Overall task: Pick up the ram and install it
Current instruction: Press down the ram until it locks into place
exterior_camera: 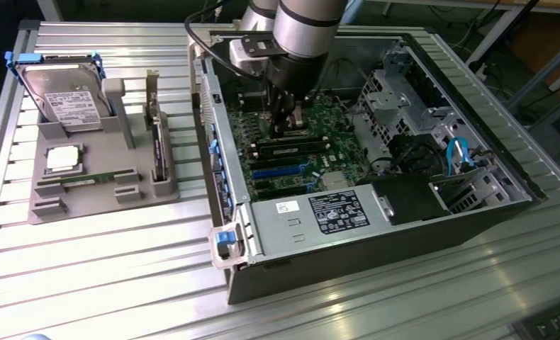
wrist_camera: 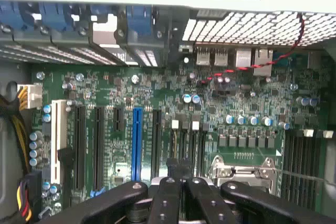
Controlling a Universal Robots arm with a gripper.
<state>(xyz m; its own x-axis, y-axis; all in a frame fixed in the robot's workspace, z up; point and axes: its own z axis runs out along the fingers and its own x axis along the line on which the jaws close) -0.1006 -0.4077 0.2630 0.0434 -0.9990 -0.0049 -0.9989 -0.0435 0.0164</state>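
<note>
The ram (exterior_camera: pixel 96 179), a slim green strip, lies flat in a slot of the grey holder (exterior_camera: pixel 101 205) at the exterior view's left, well away from the arm. My gripper (exterior_camera: pixel 282 131) hangs inside the open computer case (exterior_camera: pixel 507 205), low over the green motherboard (exterior_camera: pixel 313 152). In the wrist view the black fingers (wrist_camera: pixel 167 192) are pressed together, and the shut gripper (wrist_camera: pixel 178 179) shows nothing held. It is right above a group of dark slots with white latches (wrist_camera: pixel 189 140) on the motherboard (wrist_camera: pixel 157 87).
On the holder also sit a silver hard drive with blue tabs (exterior_camera: pixel 67 95), a square processor chip (exterior_camera: pixel 62 157) and an upright dark expansion card (exterior_camera: pixel 157 142). The case walls, drive cages (exterior_camera: pixel 403 95) and power supply (exterior_camera: pixel 327 212) hem in the gripper. A red wire (wrist_camera: pixel 252 66) crosses the board.
</note>
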